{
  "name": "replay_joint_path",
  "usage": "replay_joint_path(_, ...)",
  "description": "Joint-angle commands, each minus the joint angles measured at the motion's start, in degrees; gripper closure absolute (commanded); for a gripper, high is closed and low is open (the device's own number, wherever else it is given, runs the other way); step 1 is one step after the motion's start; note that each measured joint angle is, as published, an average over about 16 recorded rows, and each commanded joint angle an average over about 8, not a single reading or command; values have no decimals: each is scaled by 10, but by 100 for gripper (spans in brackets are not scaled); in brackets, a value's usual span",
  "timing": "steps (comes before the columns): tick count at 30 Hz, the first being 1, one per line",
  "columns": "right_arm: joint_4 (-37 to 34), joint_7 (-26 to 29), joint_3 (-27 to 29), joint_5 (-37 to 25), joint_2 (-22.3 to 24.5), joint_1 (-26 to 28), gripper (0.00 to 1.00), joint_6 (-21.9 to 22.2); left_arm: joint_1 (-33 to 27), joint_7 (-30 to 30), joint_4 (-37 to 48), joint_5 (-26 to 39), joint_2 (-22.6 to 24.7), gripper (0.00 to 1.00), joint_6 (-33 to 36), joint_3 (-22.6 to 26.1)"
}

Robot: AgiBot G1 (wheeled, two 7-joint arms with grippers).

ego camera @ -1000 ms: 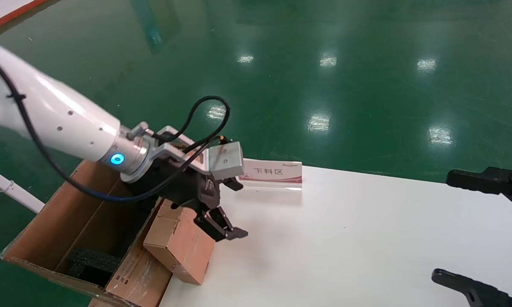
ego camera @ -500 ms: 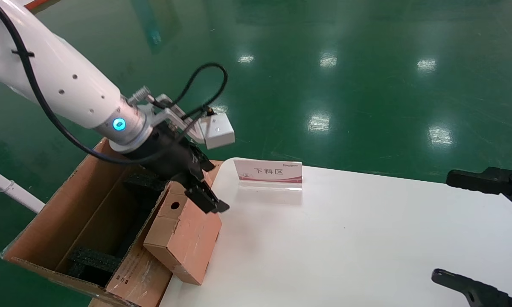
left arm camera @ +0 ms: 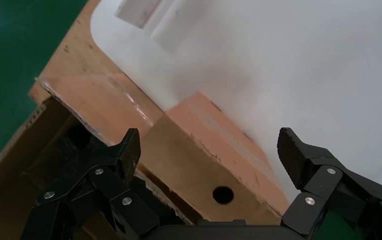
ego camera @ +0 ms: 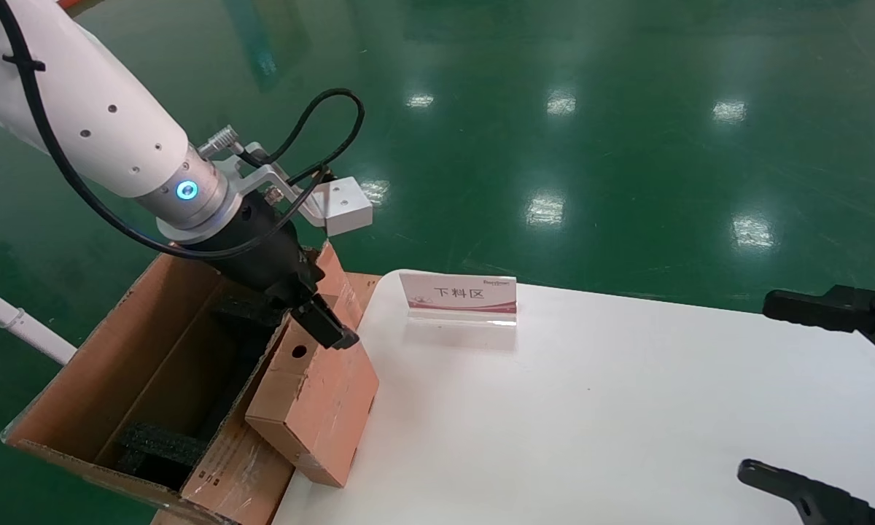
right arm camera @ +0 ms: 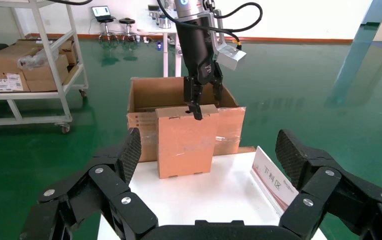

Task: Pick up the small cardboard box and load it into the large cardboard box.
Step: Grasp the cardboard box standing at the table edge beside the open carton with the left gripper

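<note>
Bright overhead lamps glare on the glossy floor (ego camera: 554, 146).

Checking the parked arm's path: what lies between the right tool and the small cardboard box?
White table, with the sign at the right, in the right wrist view.

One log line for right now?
left claw: open, at small cardboard box top | box: leaning on large cardboard box, not loaded | right claw: open, parked
</note>
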Motion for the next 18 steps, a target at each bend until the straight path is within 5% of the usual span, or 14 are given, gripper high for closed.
replay_joint_path(1, 0, 0, 0, 0, 0, 0, 0, 0, -11, -9, 0, -5, 1, 0, 0, 19)
replay_joint_path(18, 0, 0, -1, 1, 0, 0, 0, 0, -65, -80, 34, -41, 26, 0, -4, 158)
